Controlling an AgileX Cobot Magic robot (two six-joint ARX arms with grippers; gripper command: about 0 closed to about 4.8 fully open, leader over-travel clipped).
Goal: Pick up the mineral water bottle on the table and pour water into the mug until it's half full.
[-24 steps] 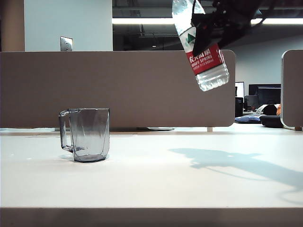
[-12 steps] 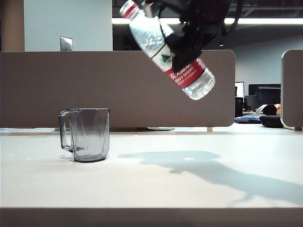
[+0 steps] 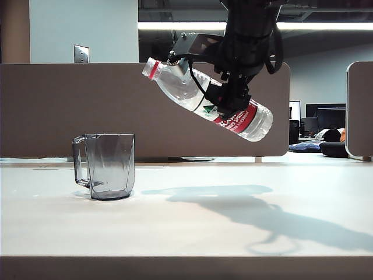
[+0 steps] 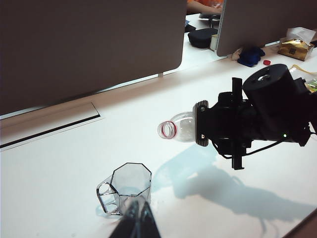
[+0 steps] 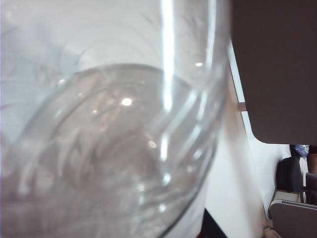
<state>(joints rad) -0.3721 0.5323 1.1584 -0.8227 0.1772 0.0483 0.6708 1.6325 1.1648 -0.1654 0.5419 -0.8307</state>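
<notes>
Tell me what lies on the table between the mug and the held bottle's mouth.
Nothing: the exterior view shows only bare table and shadow between the mug and the mineral water bottle, held aloft by the right tool.

mug [image 3: 105,165] on table [image 3: 186,233], bottle [image 3: 207,99] above right

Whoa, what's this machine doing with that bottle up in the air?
The right end effector holds the mineral water bottle tilted in the air, open neck aimed toward the mug on the table, but off to its side. No water is pouring yet. The left end effector hovers well away from the mug, holding nothing.
</notes>
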